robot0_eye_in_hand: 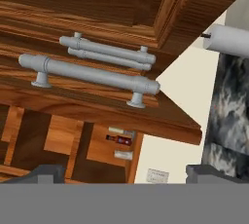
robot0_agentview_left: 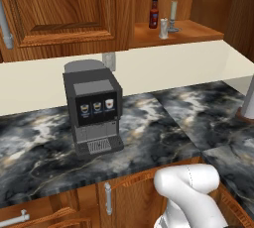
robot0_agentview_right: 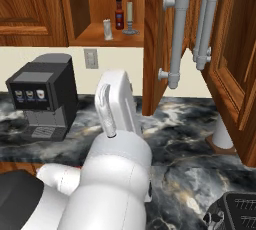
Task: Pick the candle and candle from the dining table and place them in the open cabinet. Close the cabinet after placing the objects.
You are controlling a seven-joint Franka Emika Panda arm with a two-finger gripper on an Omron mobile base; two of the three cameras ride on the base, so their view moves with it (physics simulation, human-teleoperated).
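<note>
The pincer (robot0_eye_in_hand: 124, 174) is nearest in the hand view, its two dark tips set wide apart at the bottom with nothing between them. Just beyond it stands the open cabinet door (robot0_eye_in_hand: 97, 106), seen rolled on its side, with its long silver bar handle (robot0_eye_in_hand: 90, 74) facing the hand and a second, matching bar behind it. In the right base view the same door (robot0_agentview_right: 155, 49) juts out edge-on over the marbled desk (robot0_agentview_right: 185, 129), the handle (robot0_agentview_right: 177, 34) on its outer face. Farther back, inside the open cabinet (robot0_agentview_left: 183, 32), both candles are already on the shelf: the short stubby candle (robot0_agentview_left: 163, 28) toward the front and the tall thin candle (robot0_agentview_left: 173, 16) on its round base behind it, beside a dark-capped red bottle (robot0_agentview_left: 154, 13). A black coffee machine (robot0_agentview_left: 94, 110) sits on the desk below, well to the left. Placing looks finished, so the step in hand appears to be closing the door. The next move likely calls for bringing the hand against the door's outer face or handle and swinging it toward the cabinet opening.
</note>
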